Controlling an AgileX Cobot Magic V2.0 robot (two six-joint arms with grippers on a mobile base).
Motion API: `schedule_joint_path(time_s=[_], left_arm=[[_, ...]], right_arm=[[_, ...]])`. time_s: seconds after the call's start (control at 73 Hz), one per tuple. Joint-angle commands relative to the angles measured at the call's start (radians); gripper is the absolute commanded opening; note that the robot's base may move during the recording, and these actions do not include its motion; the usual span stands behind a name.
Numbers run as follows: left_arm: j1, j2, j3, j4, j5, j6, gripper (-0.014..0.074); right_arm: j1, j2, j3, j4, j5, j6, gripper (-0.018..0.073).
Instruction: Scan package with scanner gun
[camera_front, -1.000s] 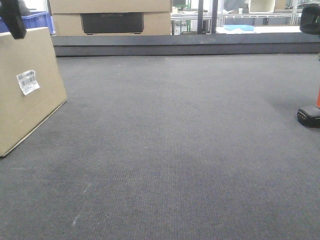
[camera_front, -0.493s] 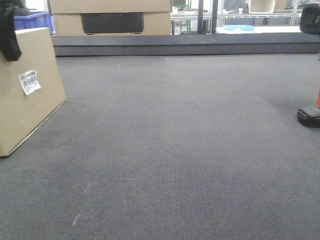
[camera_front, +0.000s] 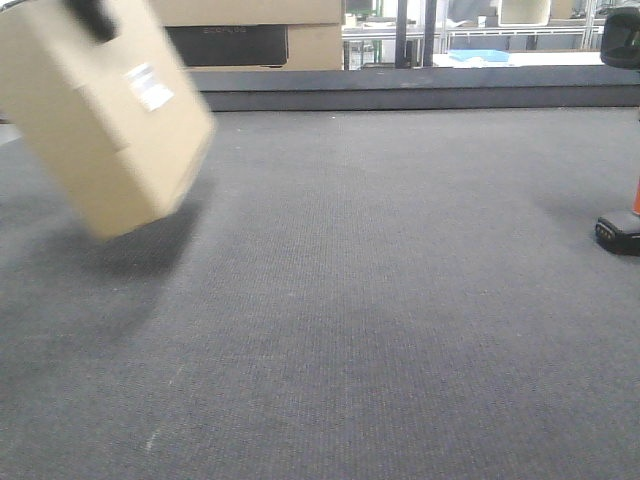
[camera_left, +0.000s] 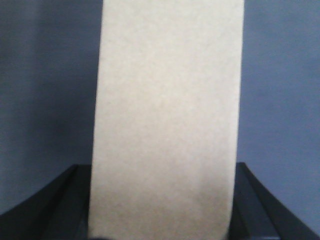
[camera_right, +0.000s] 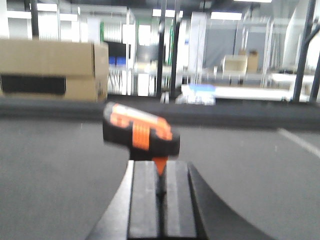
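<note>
- Front view, package (camera_front: 105, 120): a tan cardboard box, up off the grey mat (camera_front: 380, 300) at far left, tilted with one corner lowest. It is blurred. Its white barcode label (camera_front: 150, 86) faces me, and its shadow lies on the mat beneath.
- Front view, left gripper (camera_front: 92, 14): I see only a dark part, at the box's top edge.
- Front view, scanner gun (camera_front: 618, 232): at the far right edge, well apart from the package. Its flat black base sits on the mat with a sliver of orange handle and the front of its black head above, and the rest is cut off.
- Front view, background: larger cardboard boxes (camera_front: 315, 40) with a dark panel, behind a low dark ledge (camera_front: 400, 92).
- Left wrist view: the package (camera_left: 165, 115) fills the centre. The left gripper (camera_left: 157, 170) has one black finger (camera_left: 50, 200) on each side of it, clamped on the box.
- Right wrist view: the right gripper (camera_right: 161, 172) has its pads (camera_right: 145, 200) drawn nearly together, with a thin seam between them.
- Right wrist view: the scanner gun (camera_right: 140, 131), a black head with orange trim, stands just past the tips. I cannot tell whether they touch its handle.
</note>
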Motion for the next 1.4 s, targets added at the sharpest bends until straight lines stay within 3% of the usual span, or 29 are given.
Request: schedule_joint_path(time_s=[0.0,0.301,0.576,0.713,0.795,0.877,1.014,1.22,1.288,1.384], left_arm=[[-0.05,-0.006,-0.009,-0.059,-0.048,-0.038,-0.0111],[-0.241,0.053,-0.007,-0.061,-0.169,-0.138,-0.0111],[-0.241,0.074,-0.007,-0.055,-0.183,-0.146,-0.0111],[-0.233,0.078,-0.007,-0.037,-0.181,-0.146,-0.0111],[-0.233,0.078,-0.005,-0.037,-0.181,-0.146,-0.0111],[-0.233,0.078,-0.005,-0.037,-0.181,-0.146,-0.0111],[-0.233,0.078,-0.005,-0.035,-0.181,-0.146,-0.0111],[-0.233,0.078,-0.005,-0.035,-0.181,-0.146,-0.0111],[-0.233,0.078,-0.005,-0.033,-0.181,-0.146,-0.0111],[-0.233,0.078,-0.005,-0.033,-0.183,-0.146,-0.0111]], right_arm=[[-0.004,-0.003,-0.001,0.001,-0.038,-0.003,-0.0154],[-0.004,0.006,-0.122,0.01,0.211,-0.003,-0.0154],[-0.004,0.253,-0.249,0.01,0.248,-0.003,-0.0154],[-0.004,0.372,-0.267,0.016,0.106,-0.003,-0.0154],[-0.004,0.431,-0.267,0.09,0.023,0.024,-0.0154],[-0.004,0.483,-0.267,0.14,0.003,0.024,-0.0154],[-0.004,0.571,-0.255,0.14,-0.02,0.024,-0.0154],[-0.004,0.724,-0.168,0.14,-0.303,0.084,-0.0159],[-0.004,0.768,-0.143,0.11,-0.384,0.145,-0.0159],[-0.004,0.832,-0.126,-0.012,-0.48,0.248,-0.0159]])
